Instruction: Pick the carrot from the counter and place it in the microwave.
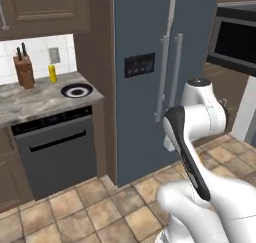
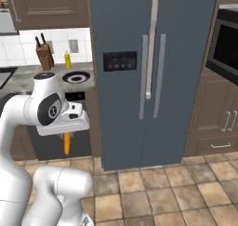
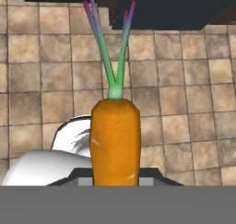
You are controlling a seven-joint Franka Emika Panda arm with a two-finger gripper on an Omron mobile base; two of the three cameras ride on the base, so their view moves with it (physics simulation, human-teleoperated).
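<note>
The orange carrot stands in the middle of the hand view with its green stalks pointing away over the tiled floor. My gripper is shut on its lower end. From the right base camera the carrot hangs below my hand, in front of the dark dishwasher, well above the floor. The counter of marbled stone lies to the left, also seen as the counter behind my arm. The microwave with its black door is built in high at the far right, shown too as the microwave at the right edge.
A tall blue-grey fridge fills the middle ahead. On the counter stand a knife block, a yellow bottle and a round black-and-white dish. A dark dishwasher sits under the counter. Open tiled floor lies in front.
</note>
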